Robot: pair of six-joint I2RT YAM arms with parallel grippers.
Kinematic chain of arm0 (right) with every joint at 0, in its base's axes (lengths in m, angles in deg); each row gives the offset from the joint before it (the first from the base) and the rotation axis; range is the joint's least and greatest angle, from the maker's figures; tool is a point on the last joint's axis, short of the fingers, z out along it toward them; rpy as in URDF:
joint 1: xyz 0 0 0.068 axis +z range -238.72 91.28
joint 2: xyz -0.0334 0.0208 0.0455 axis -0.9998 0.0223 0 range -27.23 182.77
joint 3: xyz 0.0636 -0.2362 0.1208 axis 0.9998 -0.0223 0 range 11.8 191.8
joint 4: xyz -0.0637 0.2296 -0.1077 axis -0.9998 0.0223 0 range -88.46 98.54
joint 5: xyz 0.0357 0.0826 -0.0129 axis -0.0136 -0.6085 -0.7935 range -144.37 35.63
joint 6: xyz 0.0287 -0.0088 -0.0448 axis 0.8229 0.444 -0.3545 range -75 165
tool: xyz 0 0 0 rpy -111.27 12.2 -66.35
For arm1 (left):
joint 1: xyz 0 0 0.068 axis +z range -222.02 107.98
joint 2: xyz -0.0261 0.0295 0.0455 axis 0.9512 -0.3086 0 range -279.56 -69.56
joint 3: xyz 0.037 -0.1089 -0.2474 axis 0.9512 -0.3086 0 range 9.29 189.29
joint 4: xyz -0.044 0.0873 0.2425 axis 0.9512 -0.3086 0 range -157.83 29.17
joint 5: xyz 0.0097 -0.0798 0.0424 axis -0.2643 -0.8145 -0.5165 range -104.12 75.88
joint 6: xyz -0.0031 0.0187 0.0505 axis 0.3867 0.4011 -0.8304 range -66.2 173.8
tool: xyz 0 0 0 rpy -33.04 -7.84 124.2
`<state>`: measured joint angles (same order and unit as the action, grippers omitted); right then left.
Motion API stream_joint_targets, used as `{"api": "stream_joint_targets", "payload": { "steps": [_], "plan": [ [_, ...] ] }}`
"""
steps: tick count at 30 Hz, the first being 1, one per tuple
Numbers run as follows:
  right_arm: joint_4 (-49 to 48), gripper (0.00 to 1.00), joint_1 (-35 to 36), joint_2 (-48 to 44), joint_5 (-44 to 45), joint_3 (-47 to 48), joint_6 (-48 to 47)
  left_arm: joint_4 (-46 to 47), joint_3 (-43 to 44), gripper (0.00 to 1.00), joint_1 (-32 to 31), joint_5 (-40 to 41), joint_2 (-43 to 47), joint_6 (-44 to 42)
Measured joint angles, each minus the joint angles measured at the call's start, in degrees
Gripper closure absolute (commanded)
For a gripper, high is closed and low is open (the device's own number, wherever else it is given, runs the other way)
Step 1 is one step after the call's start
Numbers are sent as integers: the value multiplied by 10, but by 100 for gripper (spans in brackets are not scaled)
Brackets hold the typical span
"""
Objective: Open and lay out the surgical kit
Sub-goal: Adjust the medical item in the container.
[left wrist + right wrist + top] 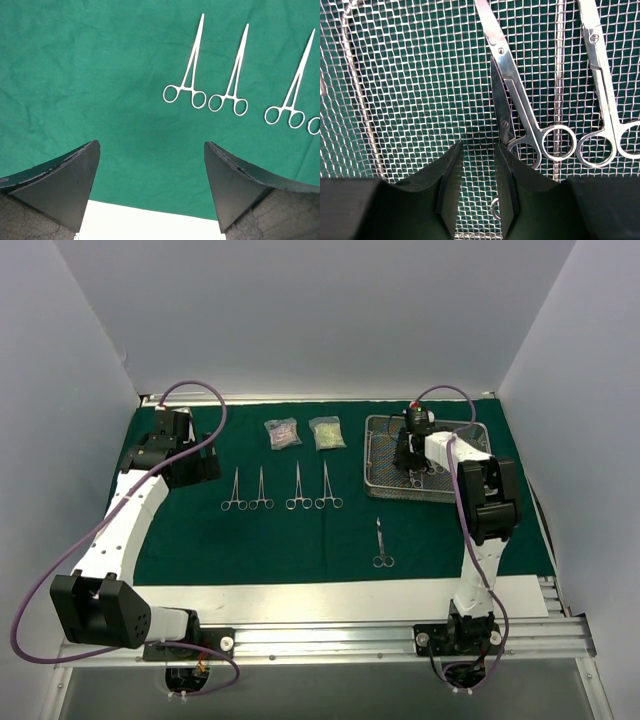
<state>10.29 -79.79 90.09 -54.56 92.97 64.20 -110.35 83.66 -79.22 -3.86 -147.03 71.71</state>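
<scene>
Bright, even overhead light; shadows soft and short. Dark green cloth wrap (290, 540) evenly lit, creases faint. Glare streaks on steel scissor blades (506, 60) over silver wire-mesh tray (410, 75), mesh sharp. Black fingers (451, 190) of right gripper (477, 150) dark, slightly soft near lens.

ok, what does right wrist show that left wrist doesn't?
Only right wrist: the mesh tray with scissors lying in it, and the right gripper low over the mesh, jaws narrowly apart.

Only left wrist: laid-out instruments in a row on the cloth, three whole plus one ring of a fourth, the white table edge, and the left gripper wide open, holding nothing.

Both: the green cloth, seen through the mesh in right wrist, and steel ring-handled tools.
</scene>
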Motion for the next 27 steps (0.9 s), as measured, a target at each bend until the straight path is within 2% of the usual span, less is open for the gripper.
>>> {"api": "stream_joint_targets", "payload": {
  "steps": [20, 27],
  "plan": [
    [52, 71, -21, -9, 43, -2, -56, 0, -17, 6, 0, -3, 6, 1],
    [55, 66, -22, -22, 59, -5, -75, 0, -20, 6, 0, -5, 13, 1]
  ]
}}
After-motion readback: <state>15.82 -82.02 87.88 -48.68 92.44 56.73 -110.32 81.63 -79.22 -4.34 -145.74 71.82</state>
